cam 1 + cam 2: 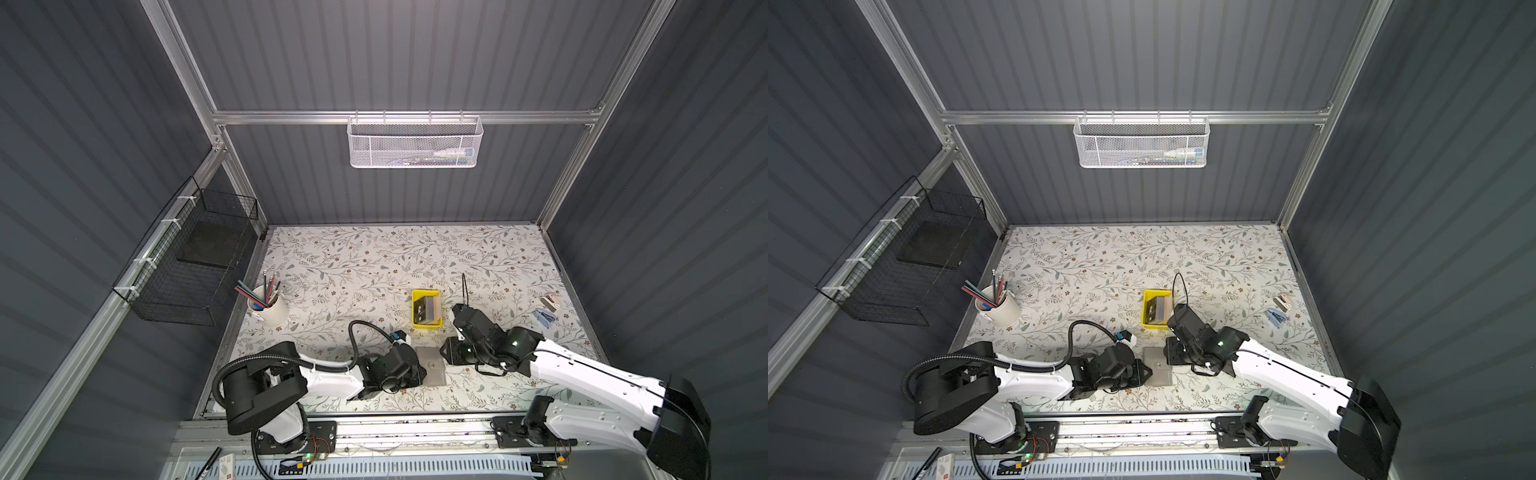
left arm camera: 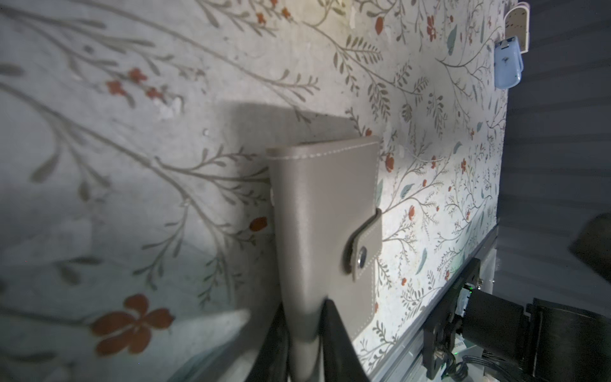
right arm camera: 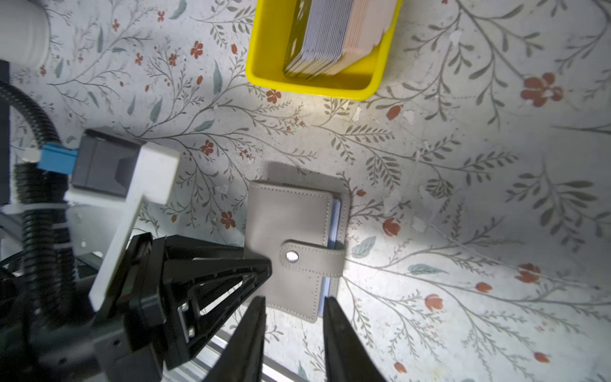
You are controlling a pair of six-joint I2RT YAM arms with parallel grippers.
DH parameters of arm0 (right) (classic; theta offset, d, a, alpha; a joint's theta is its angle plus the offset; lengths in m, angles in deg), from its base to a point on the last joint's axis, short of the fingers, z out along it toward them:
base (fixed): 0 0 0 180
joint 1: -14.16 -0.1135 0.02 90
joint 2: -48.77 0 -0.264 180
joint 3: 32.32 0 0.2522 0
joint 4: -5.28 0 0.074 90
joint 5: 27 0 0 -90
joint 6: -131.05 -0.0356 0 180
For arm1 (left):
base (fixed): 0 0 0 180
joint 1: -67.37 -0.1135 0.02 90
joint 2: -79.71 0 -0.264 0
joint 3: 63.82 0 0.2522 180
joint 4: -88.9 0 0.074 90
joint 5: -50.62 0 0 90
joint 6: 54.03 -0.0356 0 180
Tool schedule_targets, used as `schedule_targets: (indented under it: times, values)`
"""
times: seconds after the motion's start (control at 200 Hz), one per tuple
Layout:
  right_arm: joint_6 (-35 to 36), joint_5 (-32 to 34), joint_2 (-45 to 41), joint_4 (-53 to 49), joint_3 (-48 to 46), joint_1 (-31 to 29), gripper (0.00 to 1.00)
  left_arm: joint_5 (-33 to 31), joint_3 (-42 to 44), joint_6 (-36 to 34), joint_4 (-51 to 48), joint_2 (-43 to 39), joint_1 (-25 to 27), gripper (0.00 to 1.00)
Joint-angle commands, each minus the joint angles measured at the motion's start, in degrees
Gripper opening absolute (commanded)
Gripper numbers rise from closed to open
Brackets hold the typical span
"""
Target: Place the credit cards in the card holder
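Left wrist view cuts off the left gripper (image 2: pixel 304 306) at the frame edge. What shows is its two dark fingers (image 2: pixel 337 334) pinched on one end of the card holder (image 2: pixel 324 205), with the grey cover between them. In both top views that end of the holder (image 1: pixel 432 368) (image 1: pixel 1158 372) is hidden under the gripper.

The single holder lies closed on the floral table (image 1: pixel 374 257), near the front edge and between the two arms. Its one strap (image 3: pixel 314 261) is snapped down. Only a thin bluish strip of the sleeves (image 3: pixel 335 225) shows along the open side.

The right gripper (image 3: pixel 294 299) has its fingers spread apart, with a clear gap. They sit over a corner of the holder and grip nothing. They do not touch it.

The credit cards (image 3: pixel 330 33) stand on edge in one yellow tray (image 3: pixel 297 86), just behind the holder. Their upper parts are cut off in the right wrist view. The stack is too tight to count, with dark cards on one side and tan ones on the other.

One cup of pencils (image 1: pixel 270 311) stands at the left. Two small objects, one blue (image 1: pixel 544 316) and one pale (image 1: pixel 552 302), lie at the right, too small to identify.
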Motion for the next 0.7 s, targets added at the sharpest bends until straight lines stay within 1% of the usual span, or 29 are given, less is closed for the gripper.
schedule_targets:
  times: [0.0, 0.175, 0.29, 0.385, 0.63, 0.695]
  values:
    - [0.93, 1.19, -1.98, 0.88, -1.31, 0.25, 0.34, -1.78, 1.21, -0.2, -9.02, -0.94, -0.98, 0.2]
    - [1.32, 2.06, -3.17, 0.03, -1.41, 0.34, 0.36, -1.25, 1.17, -0.81, -10.26, -1.93, -1.57, 0.23]
    - [1.36, 2.16, -3.56, -0.31, -1.49, 0.34, 0.38, -1.18, 1.21, -0.9, -10.37, -2.62, -1.68, 0.3]
    - [1.07, 2.25, -3.88, -0.49, -1.74, 0.29, 0.39, -0.86, 1.21, -0.95, -10.31, -2.91, -1.77, 0.33]
    - [0.84, 3.4, -5.52, -1.2, -2.03, 0.38, 0.41, -0.22, 0.77, -1.91, -11.23, -4.7, -1.92, 0.37]
    - [0.87, 4.1, -6.13, -1.51, -2.1, 0.4, 0.43, 0.07, -0.17, -2.82, -13.68, -5.51, -2.19, 0.38]
